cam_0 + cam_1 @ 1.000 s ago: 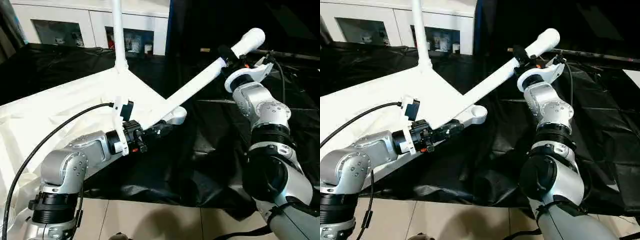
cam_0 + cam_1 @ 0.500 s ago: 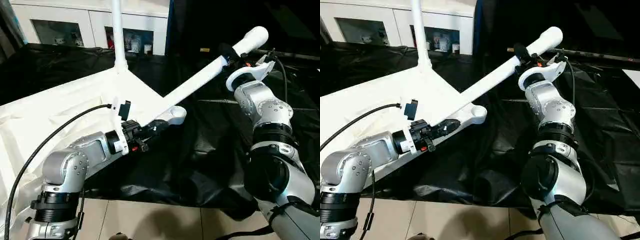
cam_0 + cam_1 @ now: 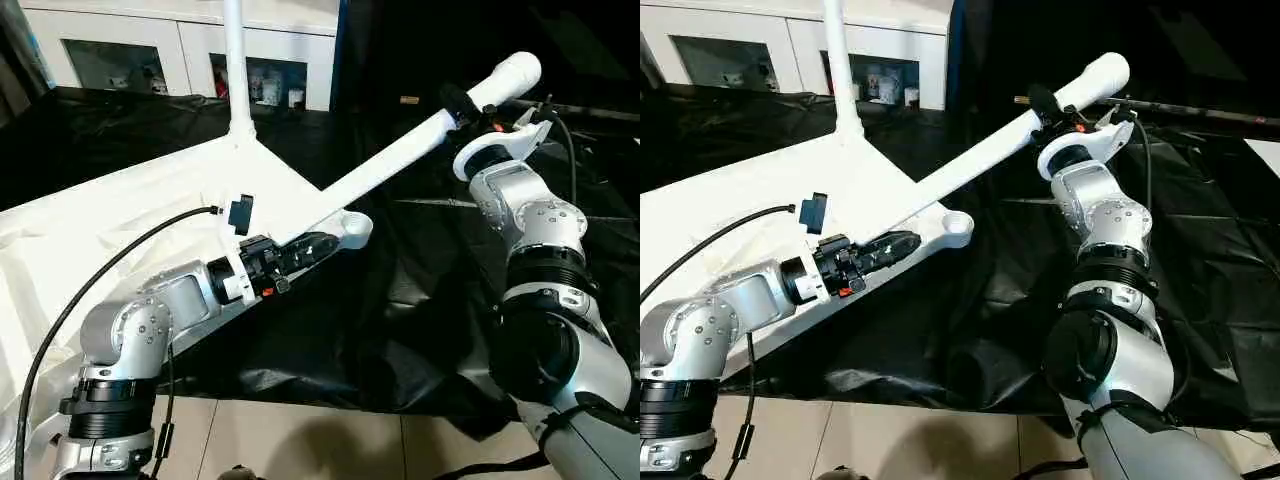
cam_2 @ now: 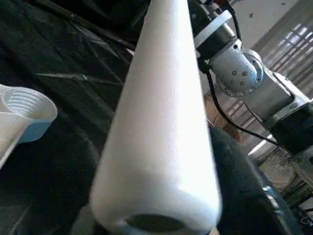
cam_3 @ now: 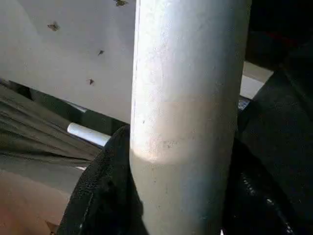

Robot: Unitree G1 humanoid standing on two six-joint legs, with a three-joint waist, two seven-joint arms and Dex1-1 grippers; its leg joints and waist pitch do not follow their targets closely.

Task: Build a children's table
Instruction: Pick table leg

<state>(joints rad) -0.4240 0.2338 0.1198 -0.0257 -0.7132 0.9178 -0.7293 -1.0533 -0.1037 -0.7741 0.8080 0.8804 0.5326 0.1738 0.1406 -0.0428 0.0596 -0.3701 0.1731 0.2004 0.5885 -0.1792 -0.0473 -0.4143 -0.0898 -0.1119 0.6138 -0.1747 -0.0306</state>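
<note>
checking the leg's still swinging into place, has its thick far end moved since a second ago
Yes, slightly. In the left eye view the leg's thick end has drifted up and right, away from the upright leg, with the right gripper clamped on it.

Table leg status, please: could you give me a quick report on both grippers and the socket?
Right gripper clamped near the loose leg's upper end. Left gripper at its lower end, beside the tabletop's empty corner socket. Leg unseated; nothing blocking.

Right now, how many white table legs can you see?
2. One leg stands upright in the tabletop's far corner. The other leg is slanted, held by the right gripper. More may be hidden.
</note>
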